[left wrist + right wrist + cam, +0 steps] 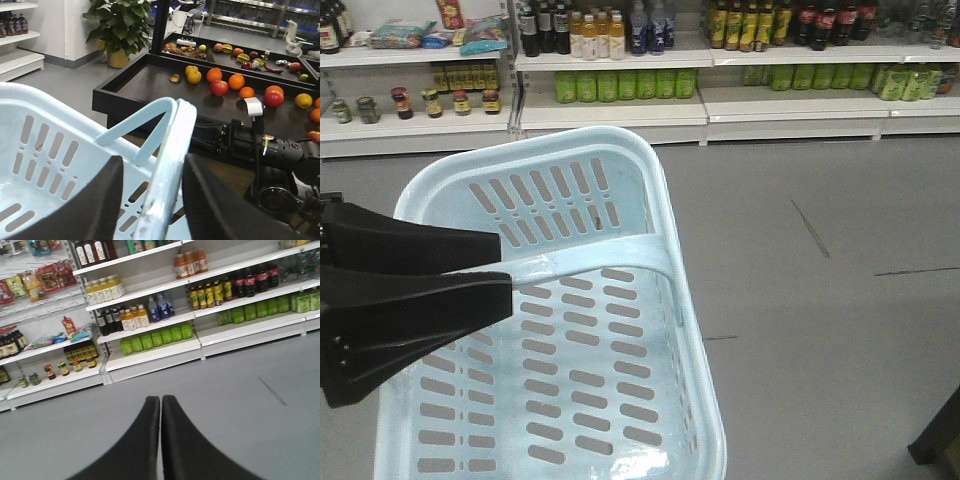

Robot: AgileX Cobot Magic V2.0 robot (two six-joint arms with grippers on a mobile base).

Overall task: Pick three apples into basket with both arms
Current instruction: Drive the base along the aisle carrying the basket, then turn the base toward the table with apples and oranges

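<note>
**Stock on view: basket held at the left, fruit out on the tabletop**

1. Basket (665, 345): pale blue, slotted floor and walls. In your front view it sits near and left of centre, over the grey floor (820, 300). Its flat band handle (600, 258) crosses the opening from left to right.
2. Left claw (506, 266): it enters from the left edge of your front view. Its two black fingers are pinched on the left end of the handle, one above the band and one below. In your left wrist view the pale band runs up between the two fingers.
3. Right claw (160, 399): the fingers are pressed together with nothing between them. It is over bare floor and faces the shelves (150, 347) of bottles (155, 307).
4. Apples: your left wrist view shows one red apple (219, 87) on the black tabletop (150, 82), far beyond the basket and just beside the oranges (236, 81). A second red apple (273, 98) lies further right. A dark red fruit (253, 54) sits farther back, too small for you to name.
5. Black arm (265, 145): it carries cables and a light grey block (254, 106). It lies between the basket rim and the tabletop's near edge.
6. Potted plant (120, 30): far left, on the floor beside the tabletop.
</note>
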